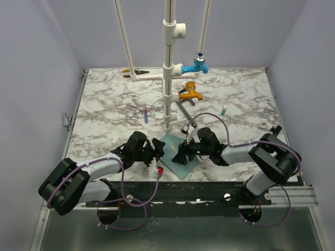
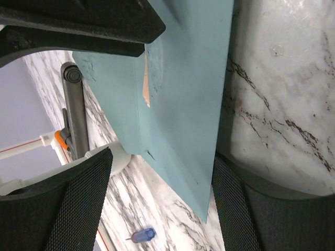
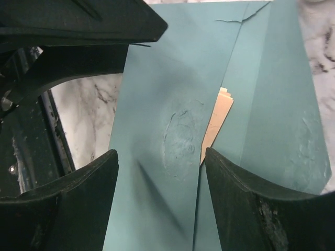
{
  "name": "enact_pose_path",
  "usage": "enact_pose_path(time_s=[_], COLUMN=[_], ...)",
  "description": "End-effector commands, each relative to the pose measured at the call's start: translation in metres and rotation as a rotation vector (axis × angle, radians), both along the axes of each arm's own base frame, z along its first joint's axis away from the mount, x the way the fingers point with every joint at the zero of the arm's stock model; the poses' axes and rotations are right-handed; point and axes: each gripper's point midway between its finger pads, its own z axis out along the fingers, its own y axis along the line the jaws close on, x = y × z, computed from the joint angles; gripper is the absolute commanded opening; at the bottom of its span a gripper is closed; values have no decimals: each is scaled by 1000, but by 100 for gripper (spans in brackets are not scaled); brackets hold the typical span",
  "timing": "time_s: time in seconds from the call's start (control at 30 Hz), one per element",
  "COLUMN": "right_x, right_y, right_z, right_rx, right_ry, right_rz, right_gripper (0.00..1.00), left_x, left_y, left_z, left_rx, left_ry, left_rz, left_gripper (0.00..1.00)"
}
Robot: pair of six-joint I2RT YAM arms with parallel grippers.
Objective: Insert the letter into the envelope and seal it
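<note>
Pincers are both spreading wide and pinching nothing; the left gripper [image 1: 156, 148] is hanging over the left side of the flat light teal-blue paper envelope [image 1: 177, 156]; the right gripper [image 1: 182, 154] is hanging over its right side. The envelope is lying on the white and grey marble table [image 1: 104, 104], low in the middle of the top picture, touching the table and sitting between the two grippers. The tan brown paper letter [image 3: 217, 123] is sitting inside the envelope; only a thin strip is peeking out at a gap between two blue folds, so I think the sealing is not yet done.

Here is what I think could go wrong; the table is looking smooth, so a sideways push could be sliding the envelope away; the letter could be slipping back out through the gap; the grippers are very near each other and could be bumping; hard pressing could be ripping the paper.

The top picture is showing both arms and the tall white pipe stand [image 1: 167, 78] behind them, and the tan strip; both wrist pictures are showing that strip; only the right wrist picture is showing a wrinkled oval mark in the middle and a ragged line, maybe a tear, near the upper edge.
</note>
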Motion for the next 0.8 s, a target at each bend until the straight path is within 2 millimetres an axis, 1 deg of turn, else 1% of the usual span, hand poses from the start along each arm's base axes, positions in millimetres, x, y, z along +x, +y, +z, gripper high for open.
enact_pose_path(time_s=[0.0,0.07,0.17,0.23,0.4,0.57,0.63,0.7,0.77], right_x=[-24,-25,-16,-14,-24,-25,-14,4,19], right_y=[5,12,22,27,32,42,42,34,17], right_z=[-5,2,10,13,26,36,32,21,3], right_rx=[19,62,102,123,195,205,163,75,-47], right_ry=[48,58,71,82,99,98,95,74,69], right_rz=[93,99,64,61,99,142,89,-19,-135], right_gripper=[70,70,71,71,71,71,70,72,73], left_x=[-16,-15,-16,-16,-21,-27,-27,-26,-26], left_y=[-4,-7,-11,-11,-9,-9,-9,-7,-1], left_z=[-7,-4,-2,-2,-8,-11,-11,-11,-12], left_rx=[-14,-25,-38,-36,-24,-28,-25,-16,5], left_ry=[44,37,39,36,53,61,60,60,73], left_rz=[-76,-84,-100,-106,-117,-143,-141,-126,-103], left_gripper=[74,74,74,74,74,74,74,74,75])
